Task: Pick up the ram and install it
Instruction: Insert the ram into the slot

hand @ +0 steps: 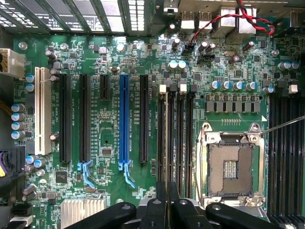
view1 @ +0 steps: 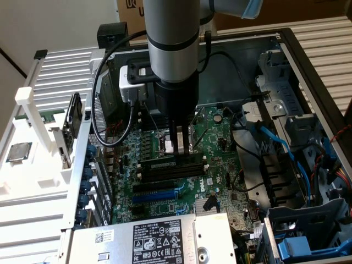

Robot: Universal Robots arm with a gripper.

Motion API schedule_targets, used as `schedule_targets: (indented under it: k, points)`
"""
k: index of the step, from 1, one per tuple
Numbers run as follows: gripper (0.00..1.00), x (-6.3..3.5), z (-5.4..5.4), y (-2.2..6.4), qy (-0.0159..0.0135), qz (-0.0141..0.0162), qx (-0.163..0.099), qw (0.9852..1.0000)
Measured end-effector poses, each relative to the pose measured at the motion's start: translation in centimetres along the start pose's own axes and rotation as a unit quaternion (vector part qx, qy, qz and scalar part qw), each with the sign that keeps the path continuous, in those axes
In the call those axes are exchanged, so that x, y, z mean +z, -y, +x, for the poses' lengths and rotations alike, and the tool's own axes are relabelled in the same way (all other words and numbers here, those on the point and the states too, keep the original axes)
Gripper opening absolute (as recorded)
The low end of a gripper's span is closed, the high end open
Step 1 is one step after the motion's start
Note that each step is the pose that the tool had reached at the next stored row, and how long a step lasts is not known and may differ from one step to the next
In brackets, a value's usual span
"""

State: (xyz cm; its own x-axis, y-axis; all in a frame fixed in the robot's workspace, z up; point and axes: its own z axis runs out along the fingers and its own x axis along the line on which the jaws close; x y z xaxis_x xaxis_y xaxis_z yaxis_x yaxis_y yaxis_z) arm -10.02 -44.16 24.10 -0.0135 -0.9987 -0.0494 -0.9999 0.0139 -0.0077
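- Robot arm (view1: 171, 44) is reaching down into the computer case (view1: 236, 77).
- Motherboard (hand: 109, 143) is lying directly beneath the gripper (hand: 167, 201).
- Gripper is hovering above the memory slots (hand: 177, 138), its fingers pressing together.
- Ram (view1: 71, 118) is held between the gripper's fingers, at the memory slots on the motherboard.

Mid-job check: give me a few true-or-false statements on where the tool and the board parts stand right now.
1. A silver processor chip lies on the white rack at the exterior view's left. True.
2. The tool hangs over that rack. False: it is inside the case, above the motherboard, at the black memory slots beside the processor socket.
3. The processor socket is empty. True.
4. The blue cables run at the exterior view's left. False: they are at its right, inside the case.
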Motion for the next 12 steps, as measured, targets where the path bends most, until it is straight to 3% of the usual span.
schedule_targets:
  k: [12]
  points:
    - [0.13,0.15,0.05,0.0,0.0,0.0,0.001,1.0]
